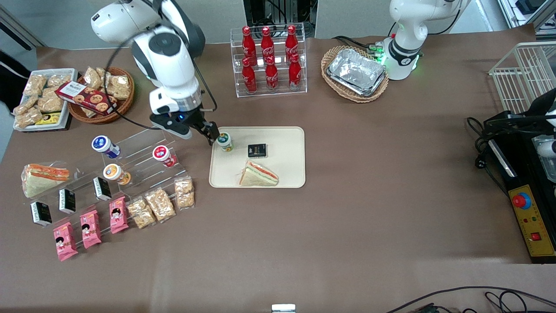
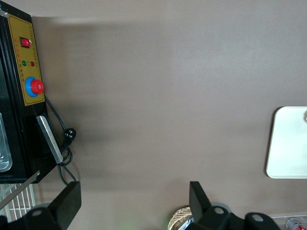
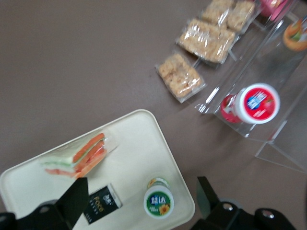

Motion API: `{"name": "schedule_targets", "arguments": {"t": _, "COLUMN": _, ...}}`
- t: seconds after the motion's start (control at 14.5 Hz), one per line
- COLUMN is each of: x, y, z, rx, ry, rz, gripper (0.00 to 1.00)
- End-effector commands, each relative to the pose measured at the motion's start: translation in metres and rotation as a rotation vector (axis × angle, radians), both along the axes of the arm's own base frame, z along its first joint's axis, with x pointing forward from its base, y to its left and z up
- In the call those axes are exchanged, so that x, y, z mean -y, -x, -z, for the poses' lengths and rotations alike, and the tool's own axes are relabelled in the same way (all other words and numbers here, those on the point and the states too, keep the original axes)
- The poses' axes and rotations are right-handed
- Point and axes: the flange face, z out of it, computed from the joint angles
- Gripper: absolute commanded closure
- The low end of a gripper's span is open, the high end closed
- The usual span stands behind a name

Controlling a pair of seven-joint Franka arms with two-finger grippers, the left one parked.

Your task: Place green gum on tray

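The green gum is standing upright on the tray (near its corner), the gripper hovering at its ten o'clock, jaws spread and holding nothing.

You have four gum canisters: green gum, blue, red, orange. Six cola bottles, two sandwiches, three pink packets.
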Motion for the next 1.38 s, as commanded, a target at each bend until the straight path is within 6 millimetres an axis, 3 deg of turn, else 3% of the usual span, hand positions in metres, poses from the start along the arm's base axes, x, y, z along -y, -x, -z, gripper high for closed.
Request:
{"name": "schedule_targets", "arguments": {"t": 0.0, "x": -0.009, "y": -0.019, "z": -0.078, "rx": -0.076, "ry": -0.019, "rz": -0.091, "gripper": 0.00}}
{"name": "schedule_targets", "arguments": {"t": 0.21, "x": 0.005, "y": -0.028, "z": -0.142, "rx": -0.105, "ry": -0.004, "rz": -0.164, "gripper": 0.00}}
{"name": "schedule_targets", "arguments": {"t": 0.34, "x": 0.029, "y": -0.039, "z": -0.182, "rx": -0.114, "ry": -0.028, "rz": -0.209, "gripper": 0.00}}
{"name": "schedule_targets", "arguments": {"t": 0.55, "x": 0.077, "y": -0.065, "z": -0.219, "rx": -0.109, "ry": -0.079, "rz": -0.274, "gripper": 0.00}}
{"name": "schedule_targets", "arguments": {"t": 0.69, "x": 0.109, "y": -0.075, "z": -0.223, "rx": -0.113, "ry": -0.062, "rz": -0.314, "gripper": 0.00}}
{"name": "schedule_targets", "arguments": {"t": 0.96, "x": 0.208, "y": -0.100, "z": -0.219, "rx": -0.112, "ry": -0.034, "rz": -0.396, "gripper": 0.00}}
{"name": "schedule_targets", "arguments": {"t": 1.1, "x": 0.239, "y": -0.110, "z": -0.210, "rx": -0.122, "ry": -0.037, "rz": -0.347, "gripper": 0.00}}
{"name": "schedule_targets", "arguments": {"t": 1.31, "x": 0.261, "y": -0.123, "z": -0.198, "rx": -0.124, "ry": -0.028, "rz": -0.367, "gripper": 0.00}}
